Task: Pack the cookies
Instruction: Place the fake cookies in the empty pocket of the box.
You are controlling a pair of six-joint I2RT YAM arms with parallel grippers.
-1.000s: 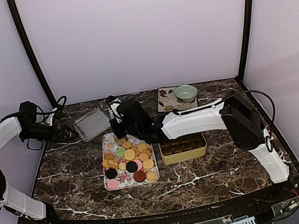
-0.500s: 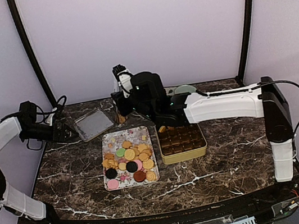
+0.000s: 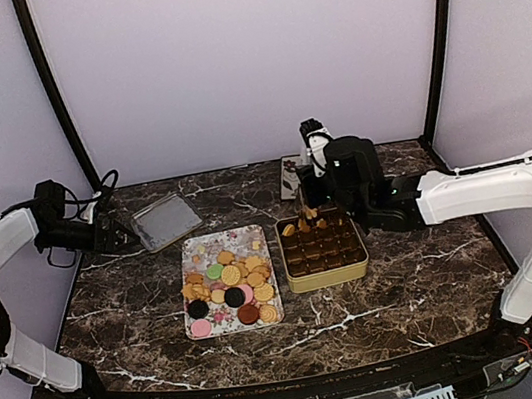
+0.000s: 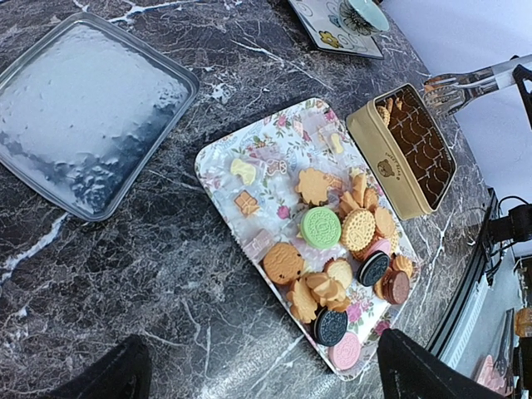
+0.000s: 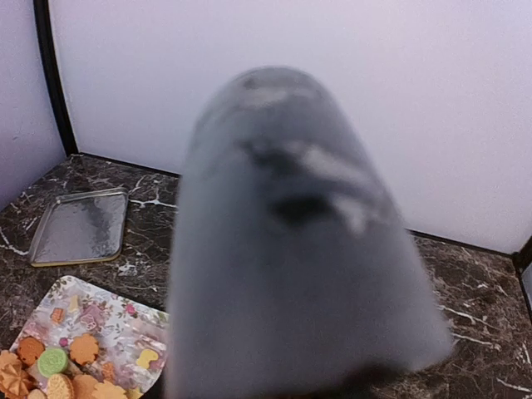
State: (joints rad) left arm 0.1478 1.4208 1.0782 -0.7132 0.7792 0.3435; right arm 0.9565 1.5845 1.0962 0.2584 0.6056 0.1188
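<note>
Small tan, pink, green and dark-brown cookies (image 4: 332,249) heaped on flowery rectangular tray (image 4: 218,170), mid table (image 3: 412,288); few sit in far cells of gold rectangular tin (image 4: 378,162). Right pincer (image 3: 311,204) over tin's far edge, jaws narrowed, apparently pinching single small tan cookie (image 3: 311,214). Left pincer (image 4: 266,378) wide open, empty, off to left. Cookies likely light, stiff, brittle, crumbly: pinch gently across disc edges, topmost loose one first; overlapping pile may shift.
</note>
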